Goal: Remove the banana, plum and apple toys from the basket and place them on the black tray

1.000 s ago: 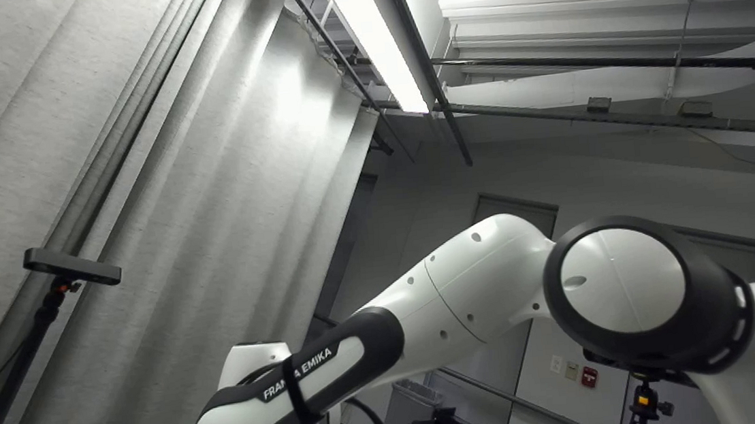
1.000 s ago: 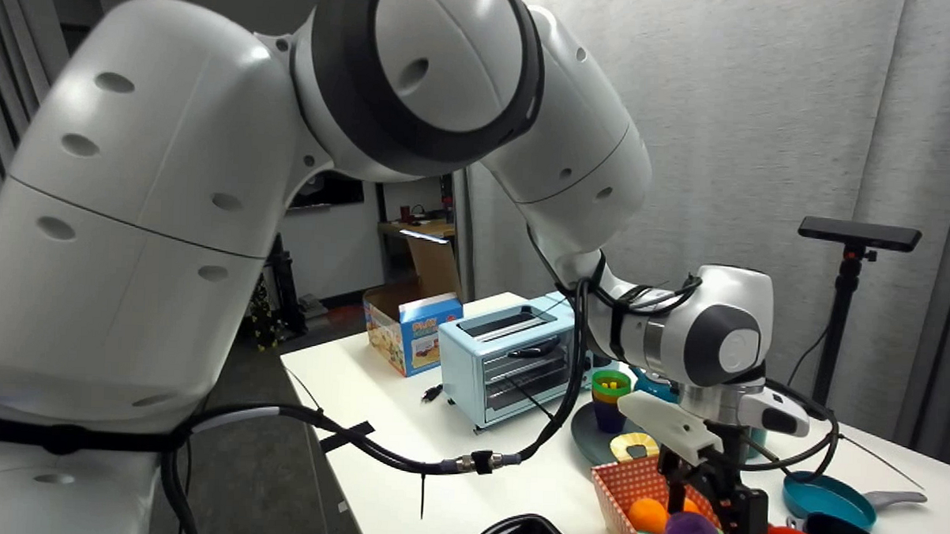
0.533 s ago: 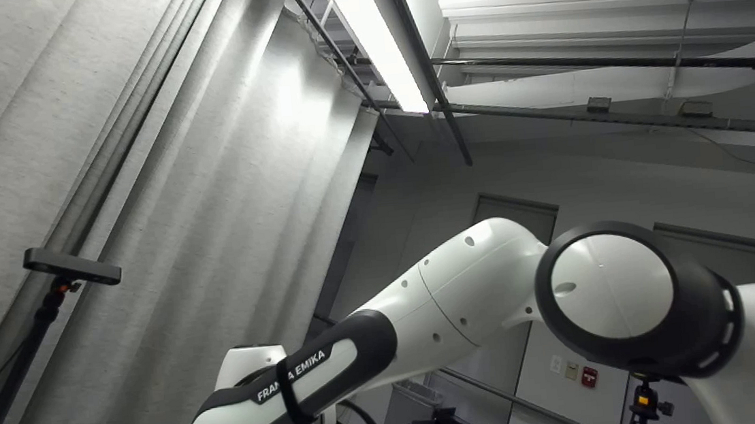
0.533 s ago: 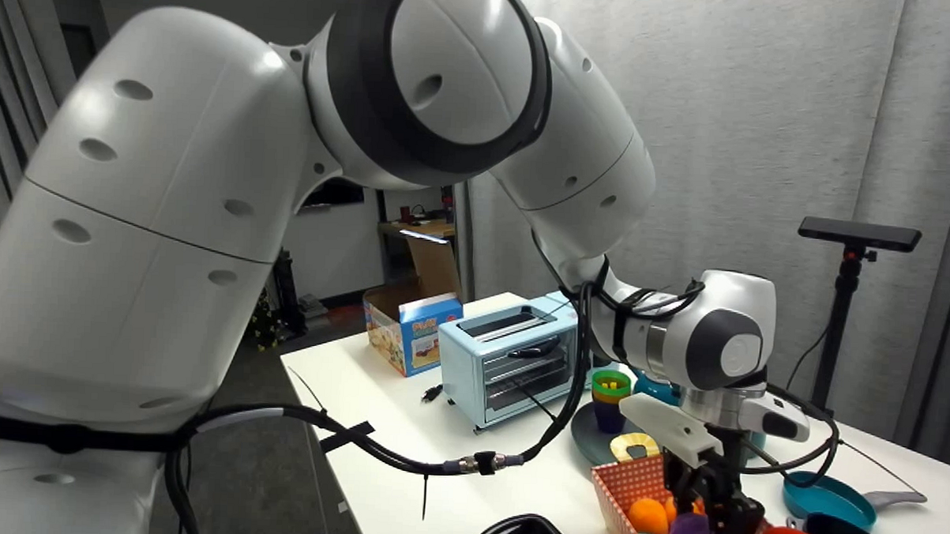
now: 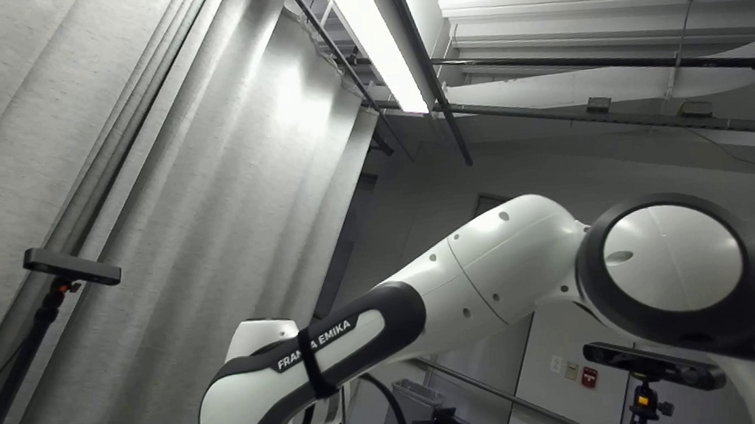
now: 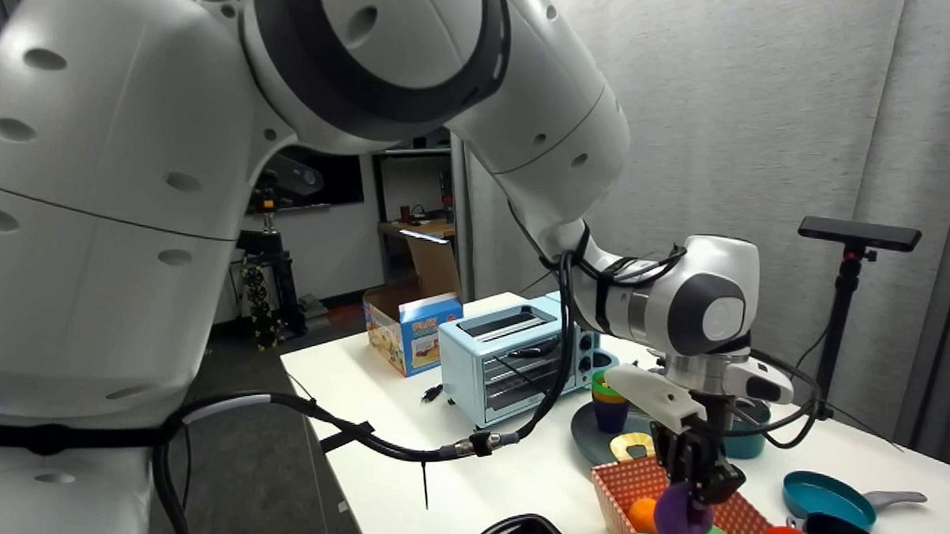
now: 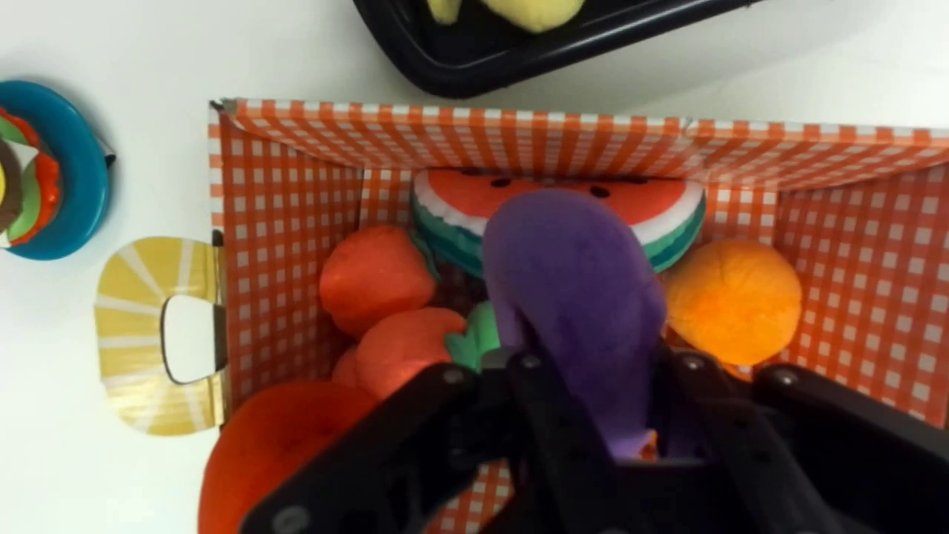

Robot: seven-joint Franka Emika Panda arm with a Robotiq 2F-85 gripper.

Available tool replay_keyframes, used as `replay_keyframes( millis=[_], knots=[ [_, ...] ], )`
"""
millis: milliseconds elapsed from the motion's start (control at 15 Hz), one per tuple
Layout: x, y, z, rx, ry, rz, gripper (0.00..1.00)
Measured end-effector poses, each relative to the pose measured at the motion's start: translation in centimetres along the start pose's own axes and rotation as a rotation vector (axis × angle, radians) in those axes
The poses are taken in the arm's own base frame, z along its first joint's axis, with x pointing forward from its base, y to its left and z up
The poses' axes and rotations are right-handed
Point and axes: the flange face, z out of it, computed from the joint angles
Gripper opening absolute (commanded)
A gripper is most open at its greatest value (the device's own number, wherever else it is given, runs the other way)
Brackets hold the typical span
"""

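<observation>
My gripper (image 7: 612,363) is shut on the purple plum toy (image 7: 574,274), gripping its near part in the wrist view. In an exterior view the plum (image 6: 681,518) hangs under the gripper (image 6: 696,488), just above the other toys in the red-checked basket (image 7: 289,130). A yellow toy (image 7: 537,9), apparently the banana, lies in the black tray (image 7: 474,78), cut off by the frame's top. Two red toys, one round (image 7: 378,278) and one beside a green leaf (image 7: 408,348), sit in the basket; which is the apple I cannot tell.
The basket also holds a watermelon slice (image 7: 456,204) and an orange (image 7: 734,300). A large red thing (image 7: 270,437) overlaps its left wall. Beyond stand a toaster oven (image 6: 503,355), a teal pan (image 6: 830,501) and a blue dish (image 7: 85,163) with stacked food.
A second ago the jaws stood apart around the plum, low in the basket. They have closed on it, and the arm has just begun to lift it.
</observation>
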Motion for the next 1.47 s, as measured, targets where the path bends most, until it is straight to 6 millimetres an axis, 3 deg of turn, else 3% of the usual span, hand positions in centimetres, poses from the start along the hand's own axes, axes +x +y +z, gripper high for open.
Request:
replay_keyframes(
  millis=[267, 667, 1267, 1333, 1400, 1467],
  knots=[
    [-4.5, -1.1, -1.7, 0.003, -0.017, -0.048, 0.07],
    [-10.2, -1.4, -0.9, -0.036, -0.108, -0.110, 0.07],
    [-10.4, -1.6, -0.1, -0.066, -0.116, -0.163, 0.07],
    [-10.5, -1.8, 0.1, -0.067, -0.120, -0.170, 0.11],
    [-10.6, -2.1, 0.3, -0.068, -0.124, -0.179, 0.53],
    [-10.7, -2.5, 0.6, -0.070, -0.129, -0.189, 0.54]
  ],
)
